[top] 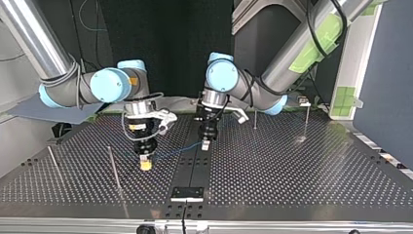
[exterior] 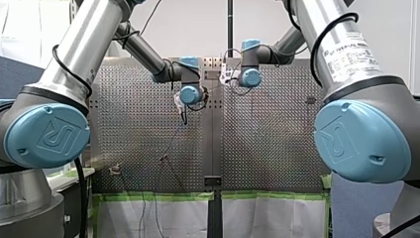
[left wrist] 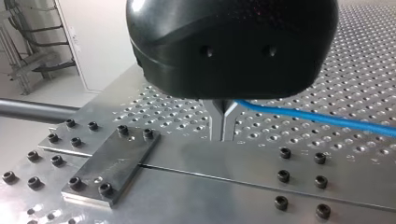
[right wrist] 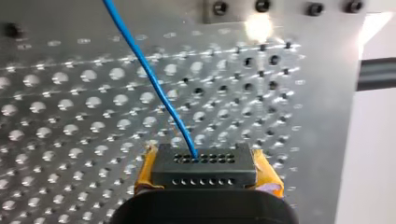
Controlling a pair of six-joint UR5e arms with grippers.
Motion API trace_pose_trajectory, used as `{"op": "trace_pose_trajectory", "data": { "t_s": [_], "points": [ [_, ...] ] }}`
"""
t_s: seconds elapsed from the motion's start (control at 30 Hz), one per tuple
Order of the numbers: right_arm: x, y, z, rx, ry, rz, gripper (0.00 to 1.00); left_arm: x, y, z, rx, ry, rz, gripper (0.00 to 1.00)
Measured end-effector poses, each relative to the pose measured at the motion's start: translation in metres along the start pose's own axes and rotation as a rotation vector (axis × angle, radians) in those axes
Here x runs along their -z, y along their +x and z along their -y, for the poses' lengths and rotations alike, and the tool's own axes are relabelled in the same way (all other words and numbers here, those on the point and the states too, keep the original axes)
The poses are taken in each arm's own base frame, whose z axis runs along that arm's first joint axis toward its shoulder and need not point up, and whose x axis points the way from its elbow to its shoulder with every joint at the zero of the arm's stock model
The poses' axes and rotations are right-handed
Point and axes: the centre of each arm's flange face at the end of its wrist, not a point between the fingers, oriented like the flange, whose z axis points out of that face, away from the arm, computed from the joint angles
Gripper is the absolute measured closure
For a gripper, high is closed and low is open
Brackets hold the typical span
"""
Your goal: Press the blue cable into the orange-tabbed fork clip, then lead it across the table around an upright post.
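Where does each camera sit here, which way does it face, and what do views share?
Front view: behind the shoulders, looking over the perforated table; both arms show.
Top view: across the table, facing the arms; my right end effector at its left, my left end effector at its right.
Left wrist view: looks along my left arm's shut metal fingers.
Right wrist view: looks past my right arm's yellow pads.
Shared: top and wrist views show the blue cable.

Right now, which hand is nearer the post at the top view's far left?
Right. My right hand is inward of the post; my left hand is farther on, at the centre strip.
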Motion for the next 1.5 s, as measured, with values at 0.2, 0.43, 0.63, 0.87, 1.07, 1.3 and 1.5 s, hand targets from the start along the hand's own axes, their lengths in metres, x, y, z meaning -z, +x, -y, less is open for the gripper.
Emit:
{"op": "trace_pose_trajectory", "data": {
  "t_s": [0.2, 0.43, 0.63, 0.87, 1.07, 1.3, 1.5],
  "points": [
    [-0.002, 0.018, 0.001, 0.001, -0.004, -0.009, 1.0, -0.005, -0.007, 0.003, 0.0, 0.001, 0.002, 0.99],
    [0.0, 0.036, -0.003, -0.001, -0.015, -0.029, 1.0, -0.013, -0.022, 0.012, 0.004, 0.007, 0.011, 0.99],
    [0.001, 0.048, -0.008, -0.002, -0.028, -0.043, 1.0, -0.022, -0.038, 0.02, 0.009, 0.012, 0.02, 0.99],
    [0.002, 0.057, -0.016, -0.002, -0.049, -0.047, 1.0, -0.026, -0.05, 0.03, 0.028, 0.035, 0.03, 0.99],
    [0.001, 0.061, -0.025, -0.001, -0.069, -0.049, 1.0, -0.032, -0.064, 0.041, 0.057, 0.058, 0.044, 0.99],
    [0.0, 0.064, -0.035, 0.002, -0.085, -0.051, 1.0, -0.036, -0.076, 0.05, 0.067, 0.068, 0.06, 0.99],
    [-0.002, 0.067, -0.045, 0.005, -0.101, -0.056, 1.0, -0.042, -0.088, 0.056, 0.08, 0.081, 0.083, 0.99]
  ]
}}
